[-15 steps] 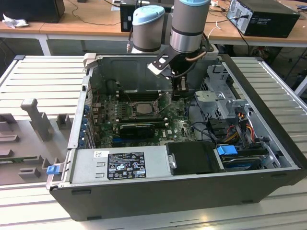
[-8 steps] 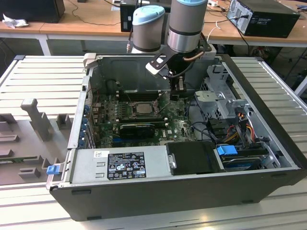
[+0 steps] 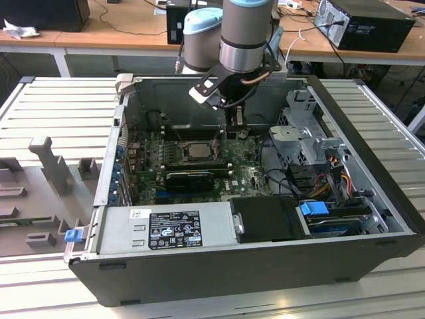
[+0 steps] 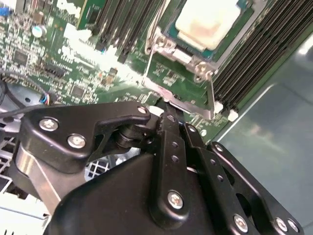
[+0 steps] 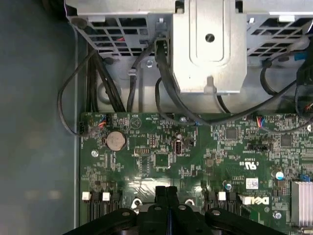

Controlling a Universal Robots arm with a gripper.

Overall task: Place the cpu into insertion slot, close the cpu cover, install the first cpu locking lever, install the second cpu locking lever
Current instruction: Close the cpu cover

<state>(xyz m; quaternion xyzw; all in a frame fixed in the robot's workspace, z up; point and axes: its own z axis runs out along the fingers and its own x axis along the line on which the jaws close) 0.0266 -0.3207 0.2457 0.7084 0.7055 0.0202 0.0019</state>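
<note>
The cpu [image 4: 208,22]: where is it, from your end?

— In the slot [image 4: 162,44], pale face up, on the board [image 5: 161,161] inside the open case [image 3: 219,272] on the desk [image 3: 53,106]. As I judge it, the placing is done. The cover [image 4: 182,55] looks lowered around the chip, though I can't tell whether it is latched.

— And the hand?

— My hand [image 5: 166,191] is down inside the case, just beside the slot on the exterior view's right, with its tip at the slot's metal edge. The fingers [image 5: 160,193] are clenched together. I see nothing plainly between them in either wrist view, and I can't tell if they pinch a thin wire there. I judge it sits there because the work in hand is at the cover and levers, not the chip.

— Any writing?

— Plenty of print, none that I'll read off. There's a black label [image 3: 174,229] and a small white sticker [image 3: 137,214] on the power supply [image 3: 129,238]. The first wrist view shows white lettering and a white tag [image 5: 252,182] on the board.
</note>
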